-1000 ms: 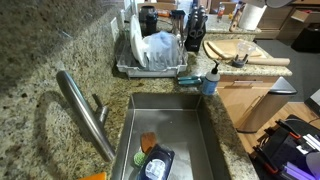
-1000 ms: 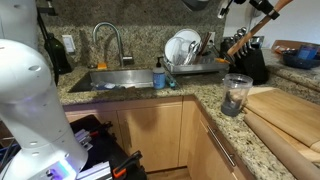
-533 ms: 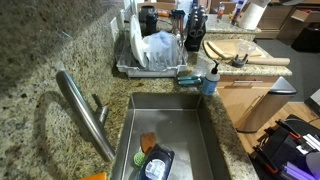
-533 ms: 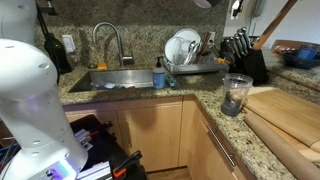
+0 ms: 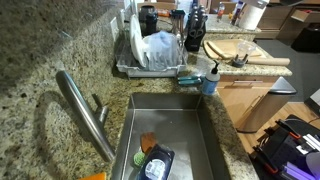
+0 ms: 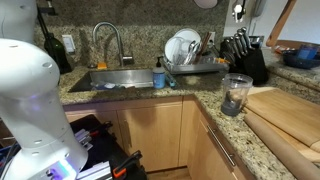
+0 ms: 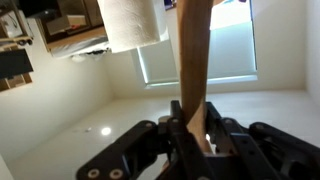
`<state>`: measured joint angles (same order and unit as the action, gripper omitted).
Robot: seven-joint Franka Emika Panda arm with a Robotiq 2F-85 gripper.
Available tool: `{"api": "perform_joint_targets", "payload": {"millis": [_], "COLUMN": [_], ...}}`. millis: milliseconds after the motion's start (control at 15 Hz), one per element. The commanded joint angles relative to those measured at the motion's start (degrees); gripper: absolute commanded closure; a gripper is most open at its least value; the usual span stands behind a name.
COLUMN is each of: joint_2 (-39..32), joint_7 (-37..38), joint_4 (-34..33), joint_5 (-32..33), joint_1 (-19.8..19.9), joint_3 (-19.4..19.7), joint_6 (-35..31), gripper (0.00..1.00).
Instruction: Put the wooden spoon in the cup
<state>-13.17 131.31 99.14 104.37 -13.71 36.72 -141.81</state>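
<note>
Holding the wooden spoon point(image 7: 194, 60) in the gripper point(image 7: 197, 128), fingers point(image 7: 178, 120) pinching the straight handle at 6 o'clock of the wrist view. Running from there straight up to 12 o'clock, with a paper towel roll point(image 7: 130, 22) behind at 11 o'clock. Showing the wooden spoon point(image 6: 285, 22) also in an exterior view, as a slim tilted line at 2 o'clock, high above the knife block point(image 6: 246, 58). Well apart from the cup point(image 6: 236, 96), standing upright on the granite counter point(image 6: 205, 100) at 4 o'clock, just beside the wooden board point(image 6: 285, 110). Farther out, near 12 o'clock, a dish rack point(image 6: 195, 68) with white plates. At 10 o'clock a sink point(image 6: 110, 80) with its faucet point(image 6: 108, 35). Between sink and rack a blue bottle point(image 6: 159, 75) with a black pump cap.
</note>
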Motion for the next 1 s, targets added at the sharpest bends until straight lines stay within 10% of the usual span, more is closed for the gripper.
{"api": "perform_joint_targets", "payload": {"millis": [0,133,200,333,933], "joint_2": [3.1,4.6,6.7,3.3,7.7], "joint_7": [9.0,6.0,1.6,4.2,11.6], "joint_4": [9.3,15.8,18.4,14.6,26.9], "joint_5": [16.2,18.9,18.9,17.9,23.3], "joint_1": [-6.0,-8.6,0.5,5.7,12.4], "joint_3": [1.1,1.2,-9.8,-14.8,-25.5], "joint_6": [13.6,22.4,25.8,25.2,32.1], "gripper": [0.95,0.95,0.95,0.81,0.95]}}
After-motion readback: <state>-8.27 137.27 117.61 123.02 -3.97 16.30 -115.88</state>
